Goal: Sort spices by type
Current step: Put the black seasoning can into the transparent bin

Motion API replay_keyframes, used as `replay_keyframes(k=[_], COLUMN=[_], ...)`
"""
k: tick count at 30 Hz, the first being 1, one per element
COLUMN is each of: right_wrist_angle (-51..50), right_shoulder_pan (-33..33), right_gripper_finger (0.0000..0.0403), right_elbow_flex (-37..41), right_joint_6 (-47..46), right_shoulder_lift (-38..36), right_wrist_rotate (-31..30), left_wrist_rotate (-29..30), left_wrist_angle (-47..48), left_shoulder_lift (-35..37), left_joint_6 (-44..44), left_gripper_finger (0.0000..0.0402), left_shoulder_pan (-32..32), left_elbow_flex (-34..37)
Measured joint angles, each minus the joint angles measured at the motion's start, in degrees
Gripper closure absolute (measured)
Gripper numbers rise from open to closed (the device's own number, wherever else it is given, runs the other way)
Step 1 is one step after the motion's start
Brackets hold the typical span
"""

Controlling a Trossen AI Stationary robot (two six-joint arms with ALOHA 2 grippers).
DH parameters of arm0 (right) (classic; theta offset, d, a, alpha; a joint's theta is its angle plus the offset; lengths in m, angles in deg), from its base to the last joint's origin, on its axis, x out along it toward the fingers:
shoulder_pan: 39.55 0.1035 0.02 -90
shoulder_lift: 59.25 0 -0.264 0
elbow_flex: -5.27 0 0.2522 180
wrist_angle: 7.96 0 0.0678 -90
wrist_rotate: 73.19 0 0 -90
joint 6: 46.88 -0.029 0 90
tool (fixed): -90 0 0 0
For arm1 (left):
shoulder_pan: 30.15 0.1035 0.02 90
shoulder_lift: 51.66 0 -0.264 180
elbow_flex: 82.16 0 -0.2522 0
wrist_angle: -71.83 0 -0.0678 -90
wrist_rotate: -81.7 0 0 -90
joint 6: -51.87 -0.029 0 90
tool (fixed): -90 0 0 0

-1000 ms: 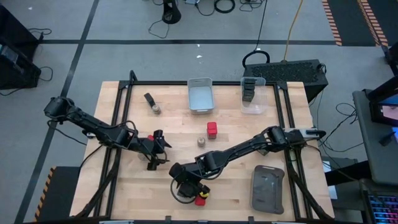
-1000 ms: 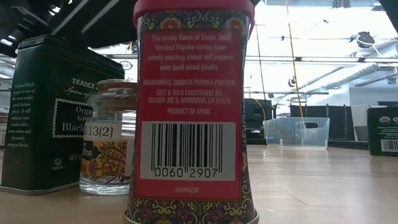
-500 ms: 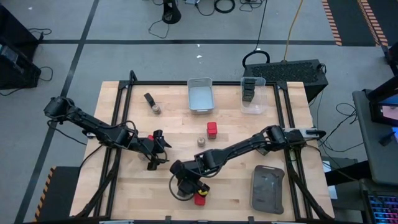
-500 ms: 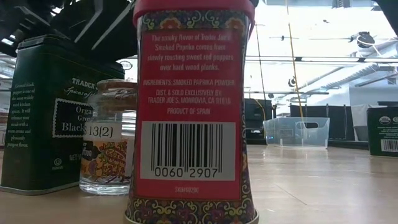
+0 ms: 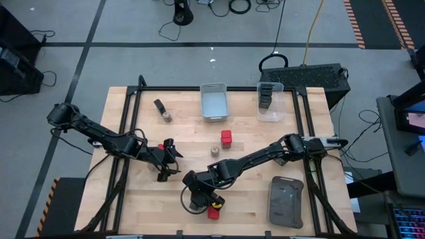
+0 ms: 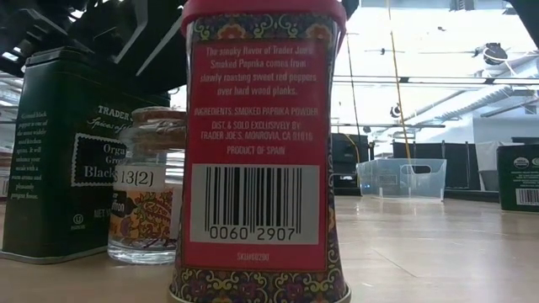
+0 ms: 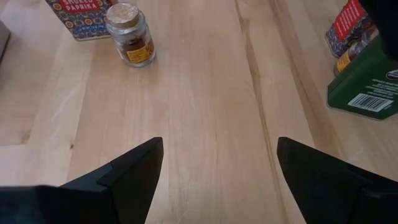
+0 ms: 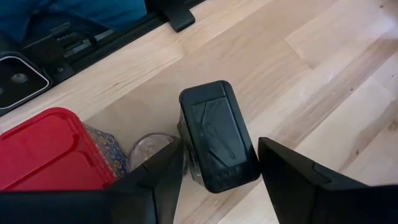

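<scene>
At the near edge stand a black tin, a red-capped tin and a cork-topped jar. The low view shows them close up as the red tin, the jar and the dark tin. My right gripper is open and comes down over the black tin, one finger on each side of its top. My left gripper is open over bare wood at mid-left. A red tin and a jar stand mid-table. Black tins sit in the clear bin. My right gripper has its fingers on either side of the black tin's top, coming from above. The tin stands upright on the table. Whether either finger touches it, I cannot tell.
A grey bin and a clear bin sit at the far edge. A flat dark tray lies near right. A black tin and a jar lie far left. Bare wood stretches ahead of my left gripper.
</scene>
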Motion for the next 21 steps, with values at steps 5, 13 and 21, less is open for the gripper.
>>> replay_keyframes(k=[5,13,21], right_wrist_angle=[0.00,0.13,1.44], right_shoulder_pan=[0.00,0.02,0.00], right_gripper_finger=[0.0241,0.0248,0.0270], right_elbow_flex=[0.04,0.09,0.15], right_joint_6=[0.00,0.11,0.34], right_shoulder_lift=[0.00,1.43,1.36], right_wrist_rotate=[0.04,0.02,-0.04], left_wrist_rotate=[0.00,0.01,0.00], left_wrist_angle=[0.02,0.23,0.42], left_shoulder_lift=[0.00,0.00,0.02], left_joint_6=[0.01,0.07,0.20], left_gripper_finger=[0.0081,0.0081,0.0081], left_shoulder_pan=[0.00,0.00,0.00], left_elbow_flex=[0.00,0.00,-0.02])
